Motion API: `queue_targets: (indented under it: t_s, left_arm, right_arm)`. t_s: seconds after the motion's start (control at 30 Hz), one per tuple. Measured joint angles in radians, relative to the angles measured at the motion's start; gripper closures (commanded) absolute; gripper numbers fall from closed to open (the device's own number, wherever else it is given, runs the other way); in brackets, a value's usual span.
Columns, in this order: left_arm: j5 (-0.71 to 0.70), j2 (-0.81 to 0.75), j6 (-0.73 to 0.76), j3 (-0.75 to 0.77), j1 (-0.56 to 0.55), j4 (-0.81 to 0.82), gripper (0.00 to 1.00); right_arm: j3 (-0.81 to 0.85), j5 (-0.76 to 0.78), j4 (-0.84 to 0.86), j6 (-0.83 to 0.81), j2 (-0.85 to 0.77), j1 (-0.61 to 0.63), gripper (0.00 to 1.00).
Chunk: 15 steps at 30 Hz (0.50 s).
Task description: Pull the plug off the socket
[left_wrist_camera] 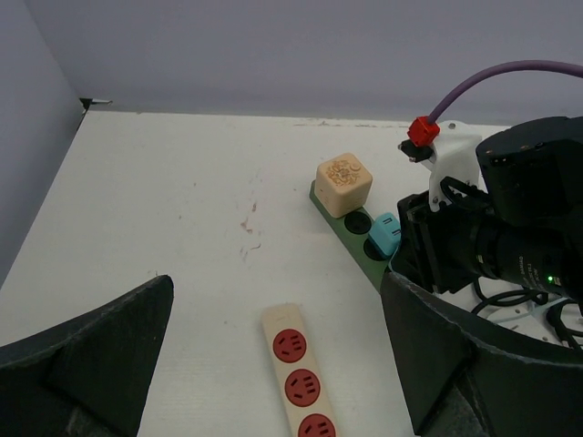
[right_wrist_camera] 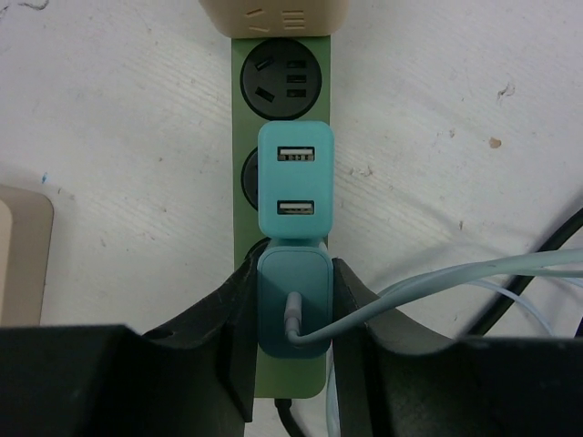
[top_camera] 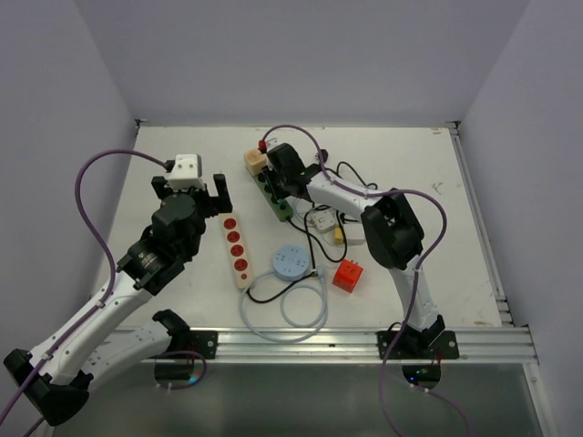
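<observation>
A green power strip (right_wrist_camera: 236, 137) lies at the back middle of the table (top_camera: 276, 202). A teal plug (right_wrist_camera: 293, 291) with a pale blue cable sits in its near socket. My right gripper (right_wrist_camera: 291, 305) straddles this plug, both black fingers pressed against its sides. In the top view the gripper (top_camera: 281, 177) hides the plug. Just beyond it a teal USB adapter (right_wrist_camera: 296, 180) fills the following socket, and a beige cube plug (left_wrist_camera: 343, 183) sits at the far end. My left gripper (left_wrist_camera: 278, 291) hovers wide open over a beige strip with red sockets (left_wrist_camera: 296, 373).
A round blue hub (top_camera: 290, 262) with looped cable and a red cube (top_camera: 347, 274) lie near the front. Black and pale cables tangle to the right of the green strip. The beige strip (top_camera: 236, 248) lies left of centre.
</observation>
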Motion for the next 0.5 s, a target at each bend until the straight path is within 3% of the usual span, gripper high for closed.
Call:
queue_targets:
  t_s: [0.37,0.5]
  left_arm:
    - [0.031,0.035,-0.002,0.005,0.003,-0.003,0.00]
    - [0.069,0.073,-0.041,0.015,0.011,-0.029,0.00]
  right_arm:
    - [-0.032,0.005,-0.011,0.051,-0.042,0.002,1.00]
    - [-0.138,-0.050,-0.009,0.126,-0.146,-0.009,1.00]
